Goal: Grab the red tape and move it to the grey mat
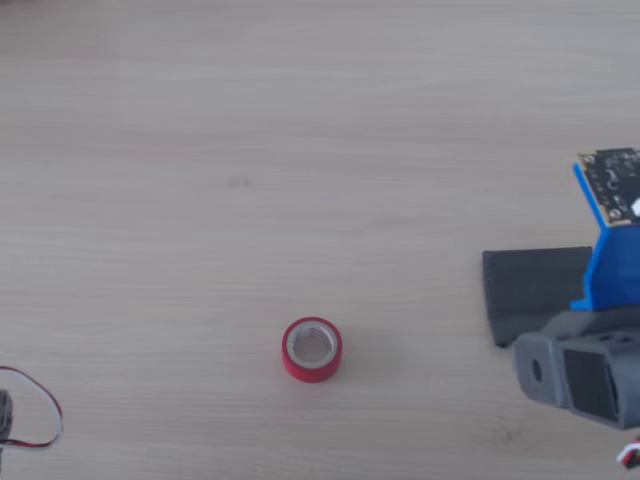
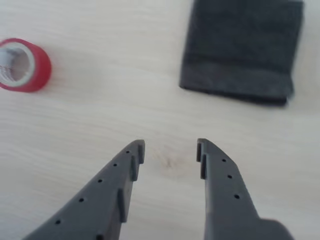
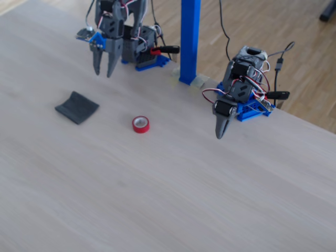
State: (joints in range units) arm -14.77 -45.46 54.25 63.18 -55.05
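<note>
**Red roll sitting alone while the arm is hanging above the boards**

Pale wood-grain worktop point(image 3: 157, 199) is filling every view, with a lighter plank floor point(image 3: 294, 47) showing beyond its far edge in the fixed view. The red tape point(image 3: 140, 124) is lying flat on the bare surface, core facing up, well apart from the grey mat point(image 3: 77, 107), which is lying to its left in that view.

Much is getting cut off. In the other view the mat point(image 1: 530, 290) is half hidden behind the grey and blue arm parts at the right edge, and only a loop of thin red wire point(image 1: 40, 410) is peeking in at the lower left. In the wrist view the roll point(image 2: 22, 65) is running off the left edge and the mat point(image 2: 240, 50) off the top.

At the back of the fixed view the arm is leaning out from its blue base, its tool point(image 3: 103, 71) pointing down and hanging above the worktop behind the mat. In the wrist view the tool point(image 2: 170, 150) is standing released, a clear gap between its fingers point(image 2: 125, 170), gripping nothing, with bare wood showing between them. A second arm point(image 3: 236, 94) is standing at the right beside a blue post point(image 3: 190, 37).
</note>
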